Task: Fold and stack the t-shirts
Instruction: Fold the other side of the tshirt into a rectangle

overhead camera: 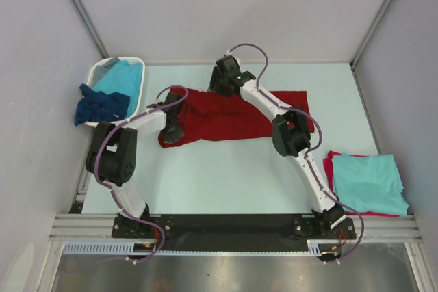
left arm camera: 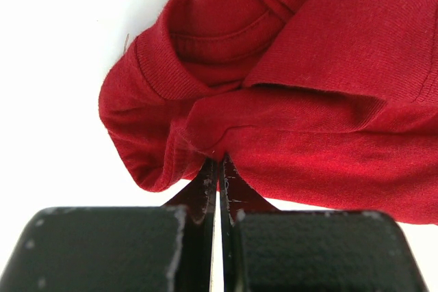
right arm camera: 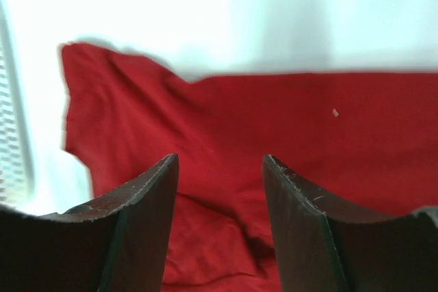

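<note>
Six t-shirts show in the overhead view. The dark red t-shirt (overhead camera: pixel 226 115) lies spread across the middle of the table (overhead camera: pixel 226 176), its long side running from 9 o'clock to 3 o'clock, with the 9 o'clock end bunched into folds. The left gripper (overhead camera: pixel 172 130) sits on that bunched end, at the shirt's 8 o'clock corner. Its wrist camera shows the jaws pressed tight together, pinching a gathered fold of red cloth — collar and a hemmed edge rumpled just beyond the tips.

The right gripper (overhead camera: pixel 220 88) is at the shirt's far edge, around 12 o'clock. Its fingers (right arm camera: pixel 147 189) stand well apart with flat red cloth showing between them and nothing clamped. Whether the tips touch the cloth cannot be told.

At 10 o'clock on the table stands a white basket (overhead camera: pixel 143 80) with a turquoise shirt (overhead camera: pixel 123 76) and a grey-blue one inside and a navy shirt (overhead camera: pixel 102 106) draped over its near rim. At 4 o'clock — well apart from the handled shirt — a folded turquoise shirt (overhead camera: pixel 369 182) lies on top of a second red shirt (overhead camera: pixel 330 163), whose edge shows along the 9 o'clock side.
</note>
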Controlling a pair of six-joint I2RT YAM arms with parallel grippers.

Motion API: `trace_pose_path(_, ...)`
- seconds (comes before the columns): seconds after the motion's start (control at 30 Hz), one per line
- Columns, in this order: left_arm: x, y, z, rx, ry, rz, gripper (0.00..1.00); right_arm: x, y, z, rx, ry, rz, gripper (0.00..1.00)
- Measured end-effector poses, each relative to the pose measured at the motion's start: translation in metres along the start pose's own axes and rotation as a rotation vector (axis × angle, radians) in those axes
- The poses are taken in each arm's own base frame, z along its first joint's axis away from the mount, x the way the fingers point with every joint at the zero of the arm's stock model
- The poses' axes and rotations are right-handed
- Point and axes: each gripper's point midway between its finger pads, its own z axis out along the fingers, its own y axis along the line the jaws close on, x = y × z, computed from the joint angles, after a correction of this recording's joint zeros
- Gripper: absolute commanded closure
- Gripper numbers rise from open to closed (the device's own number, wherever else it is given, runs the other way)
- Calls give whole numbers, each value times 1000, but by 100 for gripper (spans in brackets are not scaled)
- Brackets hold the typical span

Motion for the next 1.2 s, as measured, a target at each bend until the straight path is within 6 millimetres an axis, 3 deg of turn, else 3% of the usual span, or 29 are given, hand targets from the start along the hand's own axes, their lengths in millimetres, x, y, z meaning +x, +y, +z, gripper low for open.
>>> trace_pose_path(0.07, 0, 0, 0, 0, 0, 0, 100, 8, -7, 1, 23, 14, -15, 43)
trace_pose_path(0.13, 0, 0, 0, 0, 0, 0, 100, 29, -17, -4, 54, 54, -37, 43)
trace_pose_path(0.27, 0, 0, 0, 3, 2, -1, 100, 82, -31, -33, 105, 153, -86, 44)
trace_pose_path(0.37, 0, 0, 0, 3, 2, -1, 100, 105, -27, -59, 100, 187, -115, 47)
trace_pose_path(0.53, 0, 0, 0, 3, 2, -1, 100, 108, -2, -92, 45, 161, -139, 62)
trace_pose_path(0.6, 0, 0, 0, 3, 2, -1, 100, 105, 10, -97, 16, 141, -145, 75)
trace_pose_path(0.67, 0, 0, 0, 3, 2, -1, 100, 106, 18, -98, -3, 129, -154, 85)
trace_pose_path(0.87, 0, 0, -1, 3, 1, -2, 100, 123, 18, -89, -3, 163, -175, 98)
trace_pose_path(1.2, 1, 1, -1, 0, 5, -2, 100, 144, 5, -60, 27, 219, -199, 100)
